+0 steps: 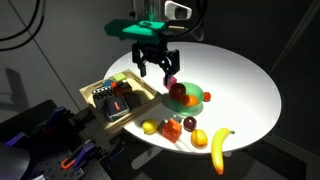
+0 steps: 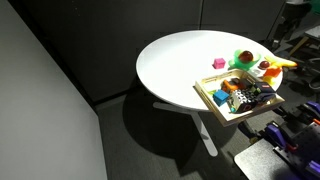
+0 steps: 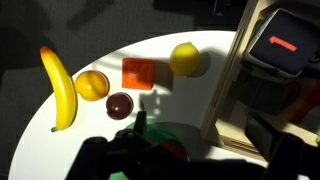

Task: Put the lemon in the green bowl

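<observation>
The lemon (image 1: 150,127) is pale yellow and lies on the white table near its front edge, just beside the wooden tray. In the wrist view the lemon (image 3: 185,58) lies next to a red cube (image 3: 139,73). The green bowl (image 1: 194,100) is a shallow dish at mid-table with a red apple (image 1: 178,92) in it. In the wrist view the bowl (image 3: 160,130) is partly hidden by dark finger parts. My gripper (image 1: 157,68) hangs open and empty above the table, up behind the bowl. In the wrist view the gripper (image 3: 200,125) holds nothing.
A wooden tray (image 1: 138,101) with toys stands beside the bowl and the lemon. A golden-yellow fruit (image 1: 200,138), a dark red fruit (image 1: 190,123), the red cube (image 1: 172,128) and a banana (image 1: 220,148) lie along the front edge. The round table (image 2: 180,60) has bare room at the back.
</observation>
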Controlling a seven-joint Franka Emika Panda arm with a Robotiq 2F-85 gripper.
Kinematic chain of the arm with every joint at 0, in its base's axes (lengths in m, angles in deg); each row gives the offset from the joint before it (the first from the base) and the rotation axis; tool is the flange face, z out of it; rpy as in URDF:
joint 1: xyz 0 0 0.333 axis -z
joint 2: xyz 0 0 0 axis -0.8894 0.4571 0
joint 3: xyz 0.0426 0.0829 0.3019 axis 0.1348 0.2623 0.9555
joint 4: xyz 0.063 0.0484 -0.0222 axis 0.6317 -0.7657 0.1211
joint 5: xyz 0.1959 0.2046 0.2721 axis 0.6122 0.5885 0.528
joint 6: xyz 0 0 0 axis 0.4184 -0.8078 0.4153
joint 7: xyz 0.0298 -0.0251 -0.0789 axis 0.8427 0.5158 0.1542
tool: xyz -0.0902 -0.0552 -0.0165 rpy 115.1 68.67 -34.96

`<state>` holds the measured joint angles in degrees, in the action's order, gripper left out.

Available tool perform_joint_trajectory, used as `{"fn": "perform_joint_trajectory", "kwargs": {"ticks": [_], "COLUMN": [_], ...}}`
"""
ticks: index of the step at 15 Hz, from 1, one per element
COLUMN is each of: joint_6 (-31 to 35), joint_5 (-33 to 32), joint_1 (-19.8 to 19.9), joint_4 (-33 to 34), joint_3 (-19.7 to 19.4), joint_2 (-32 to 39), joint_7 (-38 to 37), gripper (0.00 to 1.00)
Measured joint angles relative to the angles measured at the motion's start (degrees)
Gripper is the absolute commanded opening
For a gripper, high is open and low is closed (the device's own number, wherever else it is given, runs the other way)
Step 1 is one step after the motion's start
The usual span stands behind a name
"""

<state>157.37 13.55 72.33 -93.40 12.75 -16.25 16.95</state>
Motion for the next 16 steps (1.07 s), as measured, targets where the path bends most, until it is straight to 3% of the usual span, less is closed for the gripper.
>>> {"fn": "perform_joint_trajectory", "kwargs": {"ticks": [8, 16], "joint_6": [1.39, 13.68], "joint_5": [0.00, 0.00], "joint_1": [1.55, 2.90], "joint_4": [-3.05, -7.24], "joint_3": [-0.21, -0.62], "joint_2": [5.39, 12.54], "joint_7": [-0.14, -1.15], "gripper": [1.00, 1.00]}}
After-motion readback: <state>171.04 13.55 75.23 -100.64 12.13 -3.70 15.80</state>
